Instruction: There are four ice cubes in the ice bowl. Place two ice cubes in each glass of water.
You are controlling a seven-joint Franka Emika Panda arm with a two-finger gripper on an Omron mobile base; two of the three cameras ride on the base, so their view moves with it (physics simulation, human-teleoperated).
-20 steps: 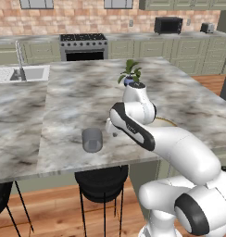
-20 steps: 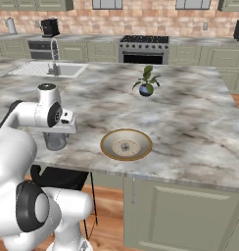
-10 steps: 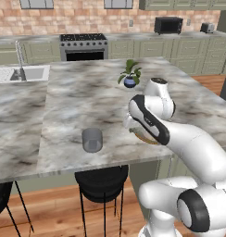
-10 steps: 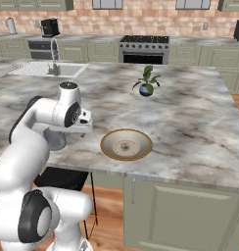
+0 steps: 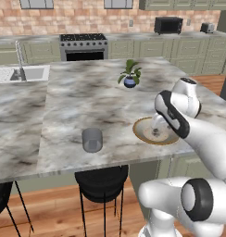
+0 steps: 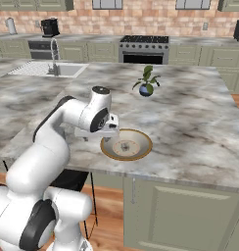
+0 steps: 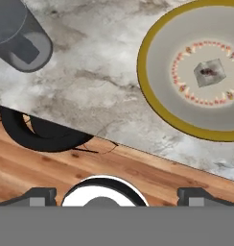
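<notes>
Our pincer [image 7: 117, 194], jaws wide and empty, hovers beside the wide tan gold-rimmed bowl [image 7: 155, 103] near the marble table's [image 5: 78, 99] front edge; we judge fetching a pale cube [image 7: 209, 72] comes next, lowering squarely over it

One ice bowl [image 5: 143, 134] is counted on the marble island [image 5: 68, 102], and a single ice cube [image 7: 209, 73] is seen lying at its centre in the hand view. One glass of water [image 5: 92, 140] is seen near the front edge, with one pale cube visible inside it from the hand view. One small potted plant [image 5: 129, 79] is counted further back. One black stool [image 5: 102, 181] is seen under the overhang, with part of a second at the left edge.
</notes>
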